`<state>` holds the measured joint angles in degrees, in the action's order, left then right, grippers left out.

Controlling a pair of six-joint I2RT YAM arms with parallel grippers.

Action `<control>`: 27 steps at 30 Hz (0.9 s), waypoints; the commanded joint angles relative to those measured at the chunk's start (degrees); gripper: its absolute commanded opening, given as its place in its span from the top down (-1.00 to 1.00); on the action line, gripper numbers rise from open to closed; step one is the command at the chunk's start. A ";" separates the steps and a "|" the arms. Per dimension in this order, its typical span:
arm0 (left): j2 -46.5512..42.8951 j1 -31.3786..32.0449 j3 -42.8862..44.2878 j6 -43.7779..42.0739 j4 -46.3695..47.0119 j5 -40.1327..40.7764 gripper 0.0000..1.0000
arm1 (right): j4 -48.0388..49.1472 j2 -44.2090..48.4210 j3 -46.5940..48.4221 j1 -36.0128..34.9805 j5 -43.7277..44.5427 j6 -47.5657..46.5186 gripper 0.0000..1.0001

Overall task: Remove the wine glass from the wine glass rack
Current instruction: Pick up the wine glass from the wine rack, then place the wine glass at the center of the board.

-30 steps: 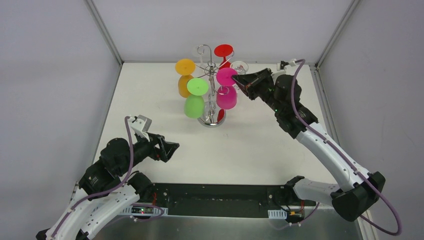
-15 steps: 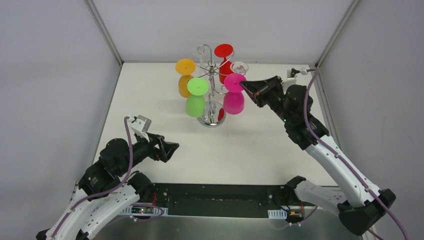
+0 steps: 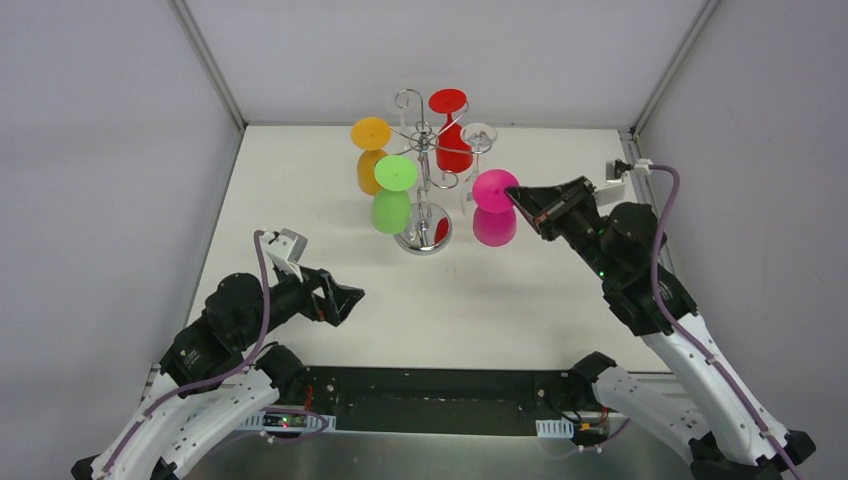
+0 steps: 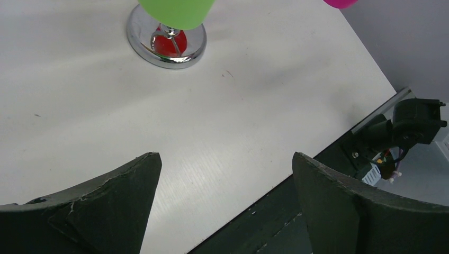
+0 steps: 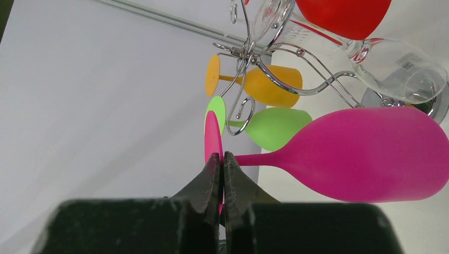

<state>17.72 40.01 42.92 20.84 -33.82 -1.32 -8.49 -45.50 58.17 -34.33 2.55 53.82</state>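
One pink wine glass (image 3: 494, 228) hangs bowl-down just right of the wine glass rack (image 3: 422, 238), free of its arms, since we see the right jaws pinching its foot; left jaws gape wide, empty.

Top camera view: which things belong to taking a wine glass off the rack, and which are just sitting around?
In the job: pink wine glass, its foot pinched in the right jaws; wine glass rack.
Just about: green glass, orange glass, red glass, clear glass; left jaws, open, empty.
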 commanded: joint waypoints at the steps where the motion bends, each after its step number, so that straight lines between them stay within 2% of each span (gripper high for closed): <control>1: 0.46 -0.55 1.69 4.33 0.60 -2.60 -0.98 | -2.68 3.55 0.39 0.27 -1.99 -6.48 1.00; 9: 0.83 -0.55 2.89 14.27 0.25 -4.93 -0.98 | -7.07 4.53 0.47 0.29 -16.66 -21.26 1.00; 14: 0.69 -0.60 2.78 22.89 0.17 -5.38 -0.98 | -8.60 6.08 -1.39 0.23 -20.07 -29.59 1.00; 27: -1.15 -0.55 -0.87 44.57 1.39 -8.98 -0.98 | 1.03 10.14 -7.45 -2.51 -38.67 -44.54 1.00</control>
<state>17.63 40.01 43.83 56.18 -33.71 -8.86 -14.79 -35.53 52.31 -35.38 -27.81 15.86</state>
